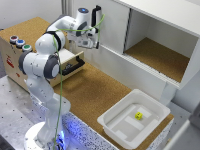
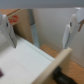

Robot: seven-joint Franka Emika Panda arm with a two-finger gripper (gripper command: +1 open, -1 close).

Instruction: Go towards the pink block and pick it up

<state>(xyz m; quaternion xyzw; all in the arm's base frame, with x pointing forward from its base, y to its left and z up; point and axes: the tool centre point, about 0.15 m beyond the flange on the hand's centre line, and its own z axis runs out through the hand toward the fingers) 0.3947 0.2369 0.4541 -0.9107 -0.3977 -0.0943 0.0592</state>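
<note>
My gripper (image 1: 91,44) hangs above the open wooden drawer (image 1: 71,61) at the exterior view's left. Its jaws stand wide apart with nothing between them. In the wrist view the gripper (image 2: 40,35) shows both fingers (image 2: 8,31) spread, only the left one over the drawer's pale inside (image 2: 22,62). A small dark pinkish thing (image 2: 1,73) sits at the very edge of the wrist view inside the drawer; it may be the pink block, but too little shows to be sure. The pink block is not visible in the exterior view.
A white tray (image 1: 118,131) on the cork counter at the exterior view's right holds a small yellow block (image 1: 138,115). An open white cupboard (image 1: 160,55) stands behind. Three coloured round knobs (image 1: 20,43) sit on the wooden cabinet top. The drawer's dark handle (image 1: 74,66) sticks out.
</note>
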